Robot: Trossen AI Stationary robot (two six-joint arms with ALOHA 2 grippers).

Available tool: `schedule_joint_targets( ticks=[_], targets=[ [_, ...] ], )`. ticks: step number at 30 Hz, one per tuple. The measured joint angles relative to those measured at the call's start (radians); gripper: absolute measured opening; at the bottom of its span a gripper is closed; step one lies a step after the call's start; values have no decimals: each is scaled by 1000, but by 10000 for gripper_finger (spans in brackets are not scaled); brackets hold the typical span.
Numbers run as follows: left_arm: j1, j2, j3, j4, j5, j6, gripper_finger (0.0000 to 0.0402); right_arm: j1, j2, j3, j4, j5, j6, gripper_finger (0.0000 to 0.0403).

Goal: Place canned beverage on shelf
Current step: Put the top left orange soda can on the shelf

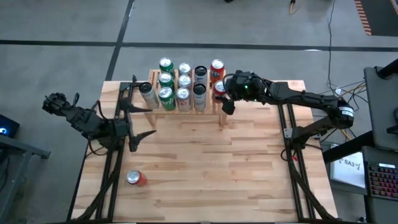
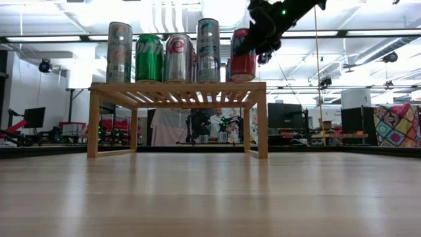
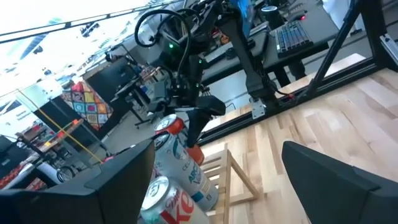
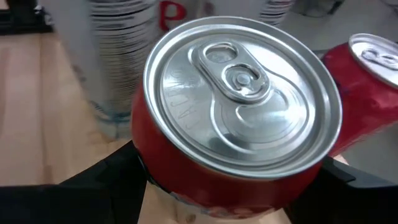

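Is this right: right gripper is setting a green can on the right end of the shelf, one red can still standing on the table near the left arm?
Not quite: the can in the right gripper is red, not green, as the right wrist view shows. The rest holds: it is at the right end of the shelf, and a red can stands on the table near the left arm.

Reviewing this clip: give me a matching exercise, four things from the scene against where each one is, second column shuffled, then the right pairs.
Things
1. red can
2. lone can
3. left gripper
4. shelf

Places
A. standing upright on the table, near the front left
B. at the far edge of the table, loaded with upright cans
C. between the right gripper fingers, at the shelf's right end
D. over the table's left side, holding nothing

Pairs: 1-C, 2-A, 3-D, 4-B
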Motion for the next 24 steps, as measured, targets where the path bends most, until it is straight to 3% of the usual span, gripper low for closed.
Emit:
schedule_joint_targets(
  ticks=[8,17,20,24],
  targets=[
    [1,-86,-110,142,-1,5,336,-48,9,-32,67,0,31,284],
    [13,-140,-244,343,-20,126,336,-49,24,-32,74,1,118,284],
    [13,-142,-287,449,-19,236,336,-49,23,-32,73,1,136,284],
    [13,-155,-301,497,-72,273,336,-49,21,-32,83,2,143,284]
  ],
)
